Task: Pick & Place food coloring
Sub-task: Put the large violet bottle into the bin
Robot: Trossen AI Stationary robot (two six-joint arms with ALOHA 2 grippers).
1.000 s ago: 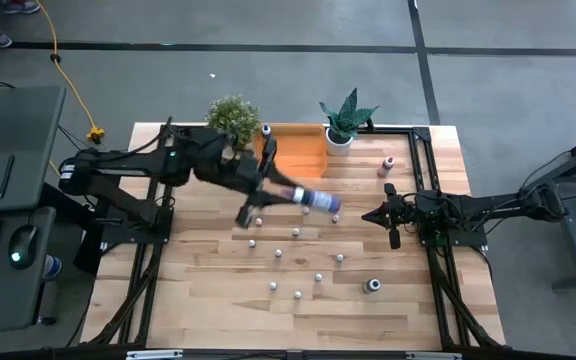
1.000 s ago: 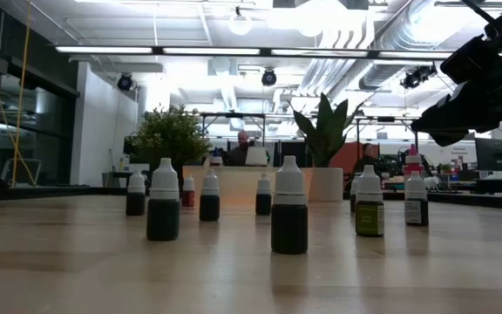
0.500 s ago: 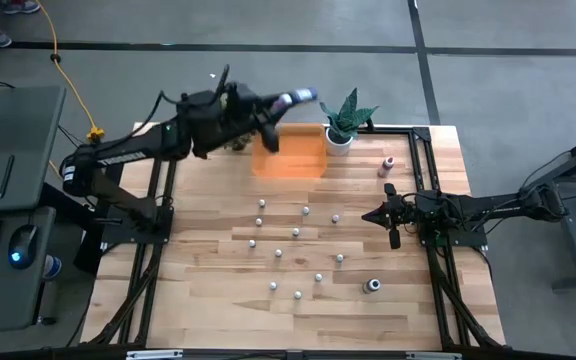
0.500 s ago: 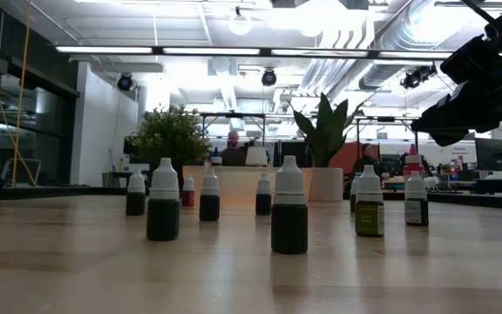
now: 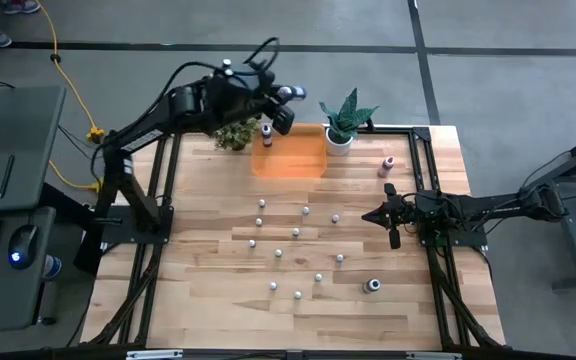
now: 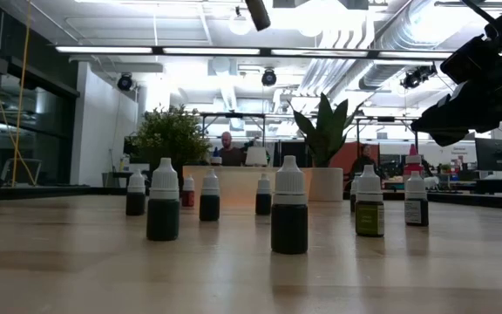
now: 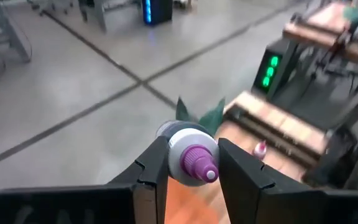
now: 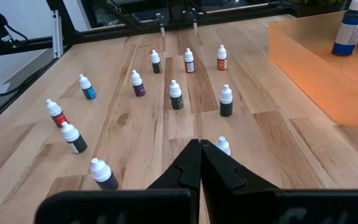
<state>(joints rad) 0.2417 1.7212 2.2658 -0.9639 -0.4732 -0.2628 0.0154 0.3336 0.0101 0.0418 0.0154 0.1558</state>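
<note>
Clearly the left gripper, high above the orange tray's far edge, clamps a purple-tipped bottle; released there, it could bounce off the tray. One blue-labelled bottle stands inside. About thirteen small bottles remain nearer than the tray. The right gripper rests clenched, empty, right of the tray.

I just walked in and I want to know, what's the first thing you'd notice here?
The left gripper is raised over the far edge of the table, by the orange tray, pinching a purple-tipped bottle. Below, lots of tiny food coloring bottles stand scattered over the middle of the wooden table. The right gripper waits shut, low at the table's right side.
</note>
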